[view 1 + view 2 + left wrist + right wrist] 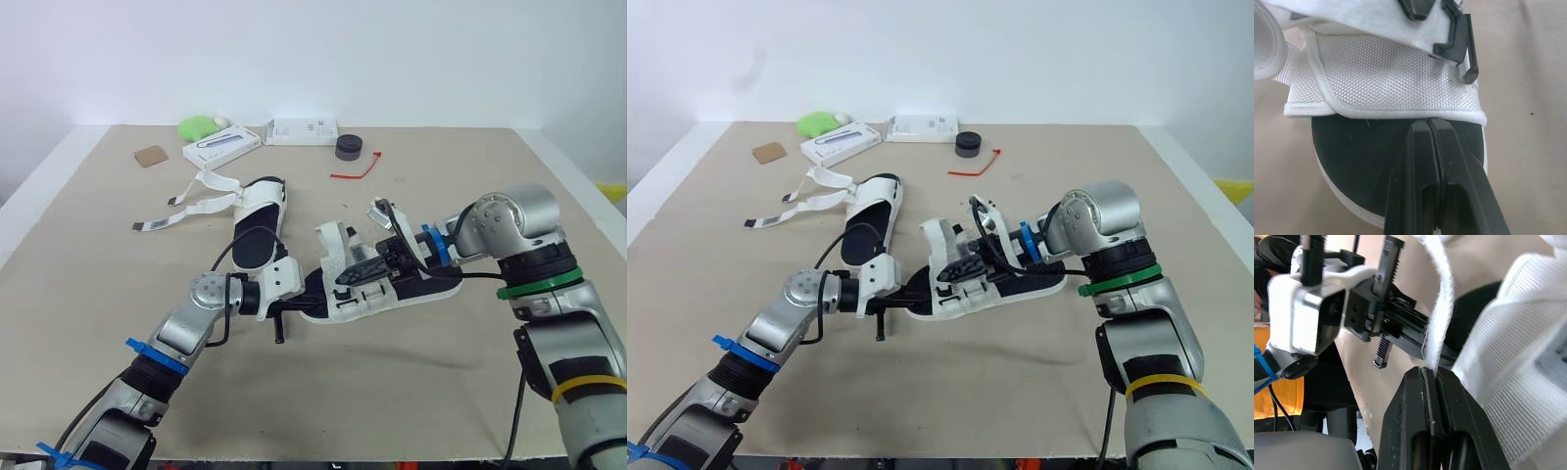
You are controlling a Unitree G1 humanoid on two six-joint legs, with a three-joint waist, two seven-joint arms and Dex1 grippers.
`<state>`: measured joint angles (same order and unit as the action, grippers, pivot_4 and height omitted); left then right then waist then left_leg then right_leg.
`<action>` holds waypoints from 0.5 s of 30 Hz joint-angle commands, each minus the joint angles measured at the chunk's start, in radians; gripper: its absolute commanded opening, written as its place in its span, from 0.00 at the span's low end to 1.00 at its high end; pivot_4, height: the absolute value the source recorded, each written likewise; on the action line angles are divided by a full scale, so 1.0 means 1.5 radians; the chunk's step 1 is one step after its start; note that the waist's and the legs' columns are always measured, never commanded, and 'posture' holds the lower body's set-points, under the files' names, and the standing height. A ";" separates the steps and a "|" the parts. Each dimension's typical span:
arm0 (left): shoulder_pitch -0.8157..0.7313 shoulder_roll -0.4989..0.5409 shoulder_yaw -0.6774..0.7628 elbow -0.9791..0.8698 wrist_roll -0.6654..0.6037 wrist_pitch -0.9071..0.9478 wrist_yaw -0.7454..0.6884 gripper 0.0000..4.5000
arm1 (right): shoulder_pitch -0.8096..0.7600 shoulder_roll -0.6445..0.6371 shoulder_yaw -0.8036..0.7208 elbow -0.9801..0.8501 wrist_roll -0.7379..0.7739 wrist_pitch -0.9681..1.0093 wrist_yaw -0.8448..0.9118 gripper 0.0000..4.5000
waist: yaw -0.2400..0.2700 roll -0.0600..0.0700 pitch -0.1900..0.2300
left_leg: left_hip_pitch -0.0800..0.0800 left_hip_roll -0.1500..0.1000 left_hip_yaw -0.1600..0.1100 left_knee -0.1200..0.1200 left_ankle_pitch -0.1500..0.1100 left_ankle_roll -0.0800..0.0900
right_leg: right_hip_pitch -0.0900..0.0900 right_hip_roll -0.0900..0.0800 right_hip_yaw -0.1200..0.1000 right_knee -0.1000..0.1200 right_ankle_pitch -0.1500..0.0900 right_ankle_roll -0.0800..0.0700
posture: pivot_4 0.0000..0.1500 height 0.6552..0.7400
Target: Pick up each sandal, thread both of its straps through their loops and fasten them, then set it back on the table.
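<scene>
A white sandal with a black footbed (392,284) lies at the table's middle. My left gripper (312,286) is at its toe end. In the left wrist view its shut fingers (1428,122) lie over the black footbed (1352,166), tips against the edge of the white front panel (1386,83); I see nothing pinched between them. My right gripper (377,262) reaches over the sandal from the right and is shut on a white strap (1442,308), whose edge runs between the fingertips (1429,372). A second sandal (260,220) lies behind to the left, its straps (191,211) spread loose.
Along the back of the table (441,372) sit a white box (222,147), a second white box (304,130), a black round item (349,147), a red tie (355,173), a green object (199,125) and a brown card (151,156).
</scene>
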<state>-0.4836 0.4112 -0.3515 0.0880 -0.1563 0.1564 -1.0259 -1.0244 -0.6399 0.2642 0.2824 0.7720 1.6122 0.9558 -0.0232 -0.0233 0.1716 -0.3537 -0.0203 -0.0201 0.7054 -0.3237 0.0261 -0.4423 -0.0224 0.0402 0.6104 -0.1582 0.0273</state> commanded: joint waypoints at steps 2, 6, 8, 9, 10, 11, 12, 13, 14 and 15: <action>0.016 0.014 -0.015 0.027 0.036 0.017 0.008 0.00 | 0.003 -0.014 -0.005 -0.027 0.011 0.002 0.005 0.05 | 0.000 0.000 0.000 | 0.000 0.000 0.000 0.000 0.000 0.000 | 0.000 0.000 0.000 0.000 0.000 0.000 | 1.00 1.00; 0.016 0.014 -0.015 0.026 0.037 0.017 0.007 0.00 | 0.010 -0.019 -0.001 -0.031 0.014 0.002 0.005 0.05 | 0.000 0.000 0.000 | 0.000 0.000 0.000 0.000 0.000 0.000 | 0.000 0.000 0.000 0.000 0.000 0.000 | 1.00 1.00; 0.017 0.014 -0.016 0.026 0.037 0.016 0.008 0.00 | 0.014 -0.019 0.001 -0.034 0.015 0.002 0.003 0.05 | 0.000 0.000 0.000 | 0.000 0.000 0.000 0.000 0.000 0.000 | 0.000 0.000 0.000 0.000 0.000 0.000 | 1.00 1.00; 0.017 0.014 -0.016 0.026 0.037 0.016 0.008 0.00 | 0.017 -0.019 0.002 -0.035 0.014 0.002 0.002 0.05 | 0.000 0.000 0.000 | 0.000 0.000 0.000 0.000 0.000 0.000 | 0.000 0.000 0.000 0.000 0.000 0.000 | 1.00 1.00; 0.017 0.014 -0.016 0.026 0.037 0.016 0.008 0.00 | 0.019 -0.019 0.003 -0.035 0.012 0.002 0.001 0.05 | 0.000 0.000 0.000 | 0.000 0.000 0.000 0.000 0.000 0.000 | 0.000 0.000 0.000 0.000 0.000 0.000 | 1.00 1.00; 0.017 0.014 -0.016 0.025 0.037 0.016 0.008 0.00 | 0.021 -0.019 0.004 -0.036 0.009 0.001 0.001 0.05 | 0.000 0.000 0.000 | 0.000 0.000 0.000 0.000 0.000 0.000 | 0.000 0.000 0.000 0.000 0.000 0.000 | 1.00 1.00; 0.018 0.014 -0.016 0.024 0.037 0.016 0.008 0.00 | 0.024 -0.018 0.004 -0.036 0.006 0.001 0.000 0.05 | 0.000 0.000 0.000 | 0.000 0.000 0.000 0.000 0.000 0.000 | 0.000 0.000 0.000 0.000 0.000 0.000 | 1.00 1.00; 0.018 0.015 -0.016 0.023 0.037 0.017 0.008 0.00 | 0.025 -0.017 0.006 -0.037 0.003 0.000 0.000 0.05 | 0.000 0.000 0.000 | 0.000 0.000 0.000 0.000 0.000 0.000 | 0.000 0.000 0.000 0.000 0.000 0.000 | 1.00 1.00; 0.019 0.015 -0.016 0.022 0.037 0.017 0.008 0.00 | 0.027 -0.017 0.007 -0.038 0.001 0.000 0.000 0.05 | 0.000 0.000 0.000 | 0.000 0.000 0.000 0.000 0.000 0.000 | 0.000 0.000 0.000 0.000 0.000 0.000 | 1.00 1.00; 0.019 0.015 -0.016 0.021 0.037 0.017 0.009 0.00 | 0.027 -0.018 0.010 -0.040 -0.001 -0.003 0.001 0.05 | 0.000 0.000 0.000 | 0.000 0.000 0.000 0.000 0.000 0.000 | 0.000 0.000 0.000 0.000 0.000 0.000 | 1.00 1.00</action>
<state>-0.4835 0.4114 -0.3539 0.0858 -0.1555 0.1554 -1.0252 -0.9886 -0.6568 0.2685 0.2521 0.7773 1.6053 0.9563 -0.0231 -0.0233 0.1716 -0.3537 -0.0203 -0.0203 0.7053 -0.3237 0.0261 -0.4422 -0.0223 0.0401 0.6103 -0.1584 0.0275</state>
